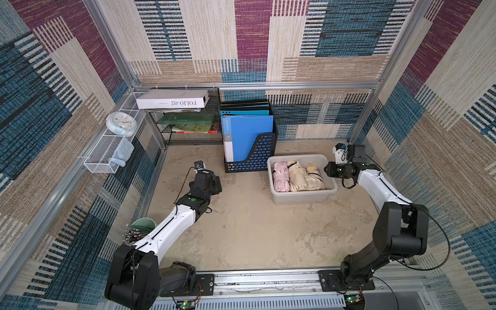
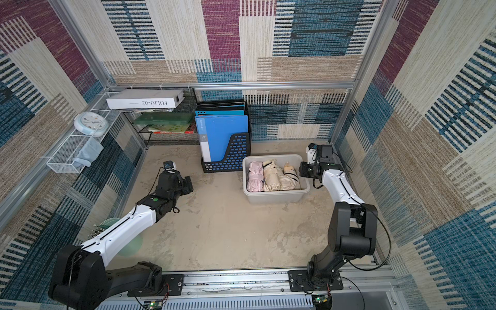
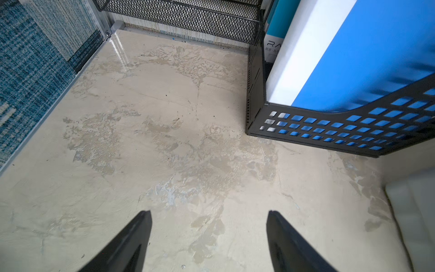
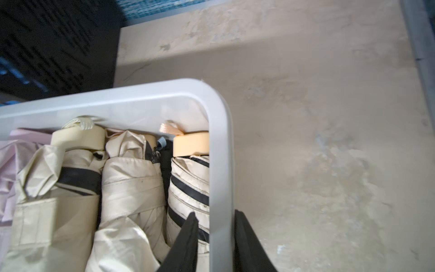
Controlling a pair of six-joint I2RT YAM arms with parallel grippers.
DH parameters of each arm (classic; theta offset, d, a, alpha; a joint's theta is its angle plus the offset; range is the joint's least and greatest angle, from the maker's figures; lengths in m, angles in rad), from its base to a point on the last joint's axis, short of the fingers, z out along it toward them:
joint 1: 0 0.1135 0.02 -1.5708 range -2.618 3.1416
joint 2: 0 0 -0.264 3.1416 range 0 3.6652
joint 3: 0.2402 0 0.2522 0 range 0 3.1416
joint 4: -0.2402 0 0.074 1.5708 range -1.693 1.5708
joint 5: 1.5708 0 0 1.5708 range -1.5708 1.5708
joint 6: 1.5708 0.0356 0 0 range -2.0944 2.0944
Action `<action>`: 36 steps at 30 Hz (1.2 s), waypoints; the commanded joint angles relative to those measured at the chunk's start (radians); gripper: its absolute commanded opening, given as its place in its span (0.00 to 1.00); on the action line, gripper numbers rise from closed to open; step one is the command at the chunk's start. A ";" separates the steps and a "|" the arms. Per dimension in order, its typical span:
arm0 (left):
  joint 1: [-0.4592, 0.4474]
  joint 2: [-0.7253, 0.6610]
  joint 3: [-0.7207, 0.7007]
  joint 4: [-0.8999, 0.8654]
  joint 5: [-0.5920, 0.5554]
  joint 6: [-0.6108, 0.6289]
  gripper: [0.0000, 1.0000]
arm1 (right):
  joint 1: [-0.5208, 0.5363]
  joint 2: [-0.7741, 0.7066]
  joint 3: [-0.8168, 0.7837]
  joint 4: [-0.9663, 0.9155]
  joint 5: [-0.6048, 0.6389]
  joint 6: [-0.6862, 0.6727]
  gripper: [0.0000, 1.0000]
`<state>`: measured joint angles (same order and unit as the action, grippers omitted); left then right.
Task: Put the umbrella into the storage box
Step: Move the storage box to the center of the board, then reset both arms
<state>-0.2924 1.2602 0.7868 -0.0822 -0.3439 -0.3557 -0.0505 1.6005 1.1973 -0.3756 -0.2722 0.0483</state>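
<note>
— Where did the umbrellas end up?

— All in the storage box (image 1: pixel 300 198), on the right half of the table. From the left there's a pink umbrella (image 1: pixel 280 177), then the cream umbrellas (image 1: pixel 296 174), then a striped umbrella (image 1: pixel 315 175) against the box's right wall.

— Which way do they lie?

— Flat and side by side. Their long axes run from the near wall to the far wall, with the handle ends at the far wall.

— And the hands?

— The left gripper (image 3: pixel 209 212) hangs over bare table, left of the black file holder (image 1: pixel 252 158). Its jaws are wide apart with nothing between them. The right gripper (image 4: pixel 215 212) is pinched onto the box's right rim. One finger is inside, just beside the striped umbrella, and the other is outside the wall.

— What about the room?

— The table (image 1: pixel 255 233) is beige and blotchy. On the left wall hangs a white wire basket (image 1: pixel 104 155) holding a pale blue cloth (image 1: pixel 122 153), with a round clock (image 1: pixel 120 124) propped farther along it. At the back, a black mesh shelf (image 1: pixel 193 137) carries a white case (image 1: pixel 171 99) lettered FOLIO-02. The file holder is full of blue folders (image 1: pixel 247 134) and stands near the box's far left corner. The walls (image 1: pixel 442 107) are woven patchwork in blue, maroon and beige.
</note>
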 commanded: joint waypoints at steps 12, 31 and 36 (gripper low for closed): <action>0.078 0.009 -0.048 0.131 0.008 0.062 0.95 | -0.062 -0.229 -0.057 0.114 0.242 0.066 0.85; 0.197 0.084 -0.144 0.343 0.129 0.241 1.00 | -0.143 -0.244 -0.644 0.940 0.188 0.029 0.85; 0.217 0.058 -0.186 0.341 0.177 0.271 1.00 | -0.093 -0.184 -0.744 1.170 0.178 0.019 0.84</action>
<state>-0.0830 1.3258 0.6205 0.2184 -0.2108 -0.1211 -0.1589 1.3994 0.4961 0.5632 -0.0589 0.0746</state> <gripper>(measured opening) 0.996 0.843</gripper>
